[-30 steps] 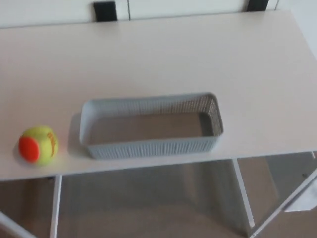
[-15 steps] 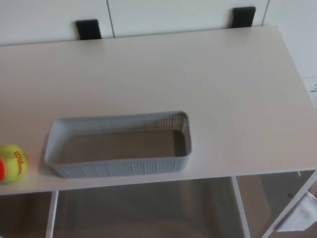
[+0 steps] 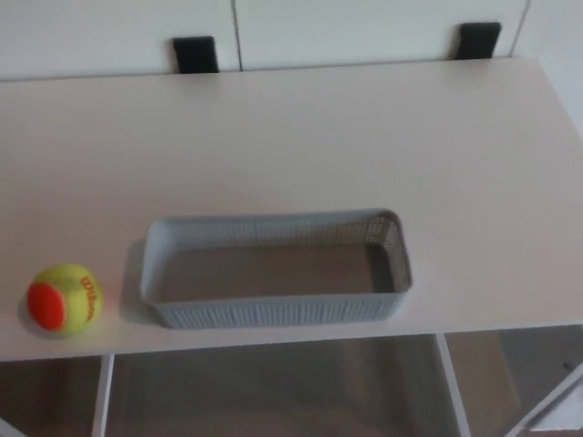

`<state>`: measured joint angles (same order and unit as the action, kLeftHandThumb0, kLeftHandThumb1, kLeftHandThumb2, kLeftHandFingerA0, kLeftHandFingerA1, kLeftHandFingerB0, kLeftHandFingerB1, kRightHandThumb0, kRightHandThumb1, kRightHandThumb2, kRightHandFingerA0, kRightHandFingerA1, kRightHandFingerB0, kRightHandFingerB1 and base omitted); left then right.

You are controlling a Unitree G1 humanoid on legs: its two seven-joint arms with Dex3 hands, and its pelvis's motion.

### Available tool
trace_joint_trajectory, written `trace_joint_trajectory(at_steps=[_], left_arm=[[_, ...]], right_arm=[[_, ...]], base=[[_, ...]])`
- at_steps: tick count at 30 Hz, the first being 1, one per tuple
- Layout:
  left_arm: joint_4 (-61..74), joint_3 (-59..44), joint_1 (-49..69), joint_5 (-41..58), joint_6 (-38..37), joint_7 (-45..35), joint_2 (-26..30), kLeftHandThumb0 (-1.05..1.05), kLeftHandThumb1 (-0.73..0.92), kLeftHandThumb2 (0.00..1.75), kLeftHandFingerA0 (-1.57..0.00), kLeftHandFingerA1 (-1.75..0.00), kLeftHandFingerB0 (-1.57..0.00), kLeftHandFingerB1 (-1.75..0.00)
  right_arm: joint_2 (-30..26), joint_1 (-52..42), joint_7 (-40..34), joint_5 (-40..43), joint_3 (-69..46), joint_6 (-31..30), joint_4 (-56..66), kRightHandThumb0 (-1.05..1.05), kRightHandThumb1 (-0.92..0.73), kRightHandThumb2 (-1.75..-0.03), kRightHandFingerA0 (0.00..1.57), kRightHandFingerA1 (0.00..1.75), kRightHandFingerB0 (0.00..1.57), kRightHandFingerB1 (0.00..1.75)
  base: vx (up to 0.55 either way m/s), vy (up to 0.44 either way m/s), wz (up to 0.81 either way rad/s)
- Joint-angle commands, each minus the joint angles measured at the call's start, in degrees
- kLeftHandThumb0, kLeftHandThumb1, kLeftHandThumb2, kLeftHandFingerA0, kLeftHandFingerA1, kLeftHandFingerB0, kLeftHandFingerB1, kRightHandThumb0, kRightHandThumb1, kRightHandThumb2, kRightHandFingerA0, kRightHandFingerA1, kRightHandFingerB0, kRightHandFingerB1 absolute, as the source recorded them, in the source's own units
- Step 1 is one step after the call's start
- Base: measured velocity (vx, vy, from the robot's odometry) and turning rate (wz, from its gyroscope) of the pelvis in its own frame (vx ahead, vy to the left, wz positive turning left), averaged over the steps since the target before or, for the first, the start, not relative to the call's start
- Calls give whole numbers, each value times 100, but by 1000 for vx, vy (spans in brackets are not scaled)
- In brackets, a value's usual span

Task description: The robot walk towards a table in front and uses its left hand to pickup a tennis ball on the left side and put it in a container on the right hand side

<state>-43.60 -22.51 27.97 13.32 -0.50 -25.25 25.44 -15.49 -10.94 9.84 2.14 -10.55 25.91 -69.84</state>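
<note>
A yellow and orange tennis ball (image 3: 64,298) rests near the front left edge of the white table (image 3: 301,137). To its right stands a long grey mesh container (image 3: 275,309), parallel to the table's front edge and with nothing inside. A small gap separates ball and container. Neither of my hands shows in the head view.
Two black brackets (image 3: 195,53) (image 3: 479,39) sit at the table's far edge against a white wall. Below the front edge, white table legs (image 3: 102,396) and the floor are visible. The table's right edge runs close to the picture's right side.
The whole picture has shifted, so the camera has moved: ball and container now appear further right than half a second ago. Nothing on the table has itself moved.
</note>
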Motion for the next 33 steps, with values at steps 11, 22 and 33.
trace_joint_trajectory(at_steps=[11, 22, 33], left_arm=[[2069, 149, -50, 201, 1143, 230, -411, 7, 50, 93, -23, -54, -19, -50], [1930, -418, 151, 578, 1230, 99, -498, 9, 72, 63, -15, -38, -10, -29], [2199, -934, 348, 738, 1255, 67, -600, 9, 70, 60, -20, -38, -14, -29]], right_arm=[[-66, 151, 29, 45, -41, -65, 104, -34, -39, -65, 69, 56, 52, 50], [-79, 108, -35, 6, -9, 62, 30, -36, -39, -66, 73, 57, 55, 51], [-111, 146, 71, 35, -14, 33, 100, -26, -45, -53, 78, 49, 59, 43]], base=[[7, -2, 1], [0, 0, 0], [0, 0, 0]])
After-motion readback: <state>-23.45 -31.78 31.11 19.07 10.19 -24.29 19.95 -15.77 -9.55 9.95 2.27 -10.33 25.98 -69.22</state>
